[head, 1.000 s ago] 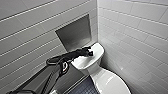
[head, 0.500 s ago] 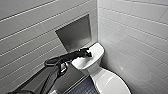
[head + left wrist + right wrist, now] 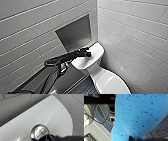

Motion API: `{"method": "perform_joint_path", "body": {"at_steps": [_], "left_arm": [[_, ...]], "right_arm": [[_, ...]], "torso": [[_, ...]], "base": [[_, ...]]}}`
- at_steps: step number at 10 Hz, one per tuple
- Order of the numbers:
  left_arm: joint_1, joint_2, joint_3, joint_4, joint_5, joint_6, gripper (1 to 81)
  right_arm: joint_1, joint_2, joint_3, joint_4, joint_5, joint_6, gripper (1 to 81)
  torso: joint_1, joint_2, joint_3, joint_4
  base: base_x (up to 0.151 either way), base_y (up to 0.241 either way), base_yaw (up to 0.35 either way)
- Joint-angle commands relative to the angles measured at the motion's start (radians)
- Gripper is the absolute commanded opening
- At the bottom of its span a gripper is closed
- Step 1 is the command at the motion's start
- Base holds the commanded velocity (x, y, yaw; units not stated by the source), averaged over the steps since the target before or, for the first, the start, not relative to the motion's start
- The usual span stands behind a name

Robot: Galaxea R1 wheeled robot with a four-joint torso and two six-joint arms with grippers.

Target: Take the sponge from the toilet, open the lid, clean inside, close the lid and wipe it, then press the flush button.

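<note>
My left gripper [image 3: 87, 53] hung with the flush button [image 3: 39, 132] of the toilet [image 3: 110, 81] just beneath its tip; it was shut. My right gripper [image 3: 134, 138] clamped the sponge [image 3: 137, 115]. An off-centre press, I judged, could skid off the glossy chrome.

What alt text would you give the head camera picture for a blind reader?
The robot's left gripper reaches over the tank top of a white toilet in a tiled corner. The lid is shut, and a grey panel is on the wall behind the tank.
</note>
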Motion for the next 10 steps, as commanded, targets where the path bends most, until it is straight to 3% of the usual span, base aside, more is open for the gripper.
{"method": "perform_joint_path", "body": {"at_steps": [1, 10], "left_arm": [[-0.158, -0.008, -0.023, 0.006, 0.004, 0.005, 1.0], [-0.019, 0.060, -0.023, 0.108, -0.022, 0.008, 1.0]], "right_arm": [[-0.024, 0.021, 0.008, 0.004, -0.082, -0.004, 1.0], [-0.019, 0.042, 0.008, 0.002, -0.084, -0.004, 1.0]], "torso": [[0.000, 0.000, 0.000, 0.000], [0.000, 0.000, 0.000, 0.000]], "base": [[0.000, 0.000, 0.000], [0.000, 0.000, 0.000]]}}
